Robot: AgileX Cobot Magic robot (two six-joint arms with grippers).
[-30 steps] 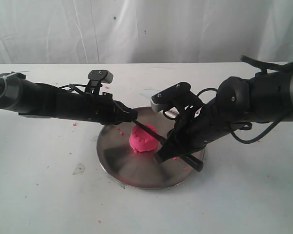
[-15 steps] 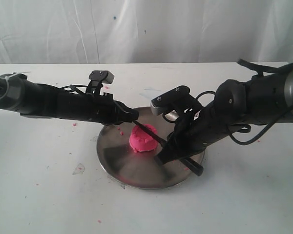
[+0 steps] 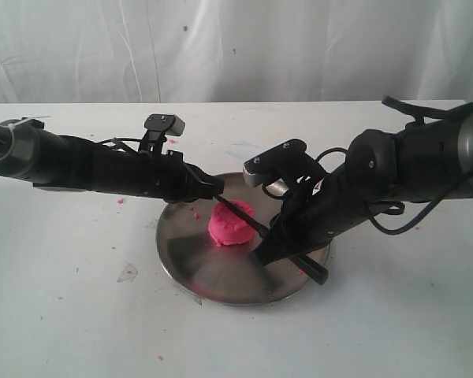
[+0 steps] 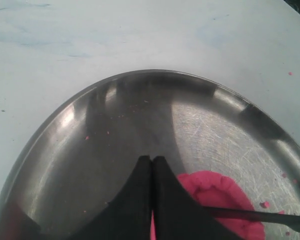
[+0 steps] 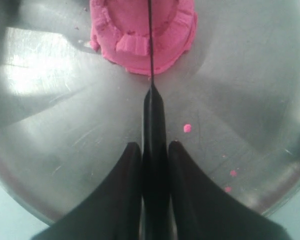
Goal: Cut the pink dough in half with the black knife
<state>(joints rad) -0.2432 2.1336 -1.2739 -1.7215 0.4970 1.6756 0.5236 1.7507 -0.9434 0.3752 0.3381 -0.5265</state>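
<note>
The pink dough (image 3: pixel 231 224) (image 5: pixel 140 35) (image 4: pixel 217 192) is a single lump near the middle of the steel plate (image 3: pixel 193 256). My right gripper (image 3: pixel 270 244) (image 5: pixel 155 146) is shut on the black knife's handle (image 5: pixel 154 125). The thin blade (image 5: pixel 150 35) (image 3: pixel 240 213) (image 4: pixel 260 215) lies across the top of the dough, running from the right gripper toward the left one. My left gripper (image 3: pixel 218 187) (image 4: pixel 152 159) is shut with nothing between its fingers, its tips just above the plate, next to the dough and near the blade's tip.
Tiny pink crumbs (image 5: pixel 187 128) dot the plate and the white table (image 3: pixel 79 315) around it. A small clear scrap (image 3: pixel 127 273) lies on the table left of the plate. A white curtain (image 3: pixel 236 47) hangs behind.
The right arm has shifted slightly down with the knife over the last second. The dough and left arm have barely moved.
</note>
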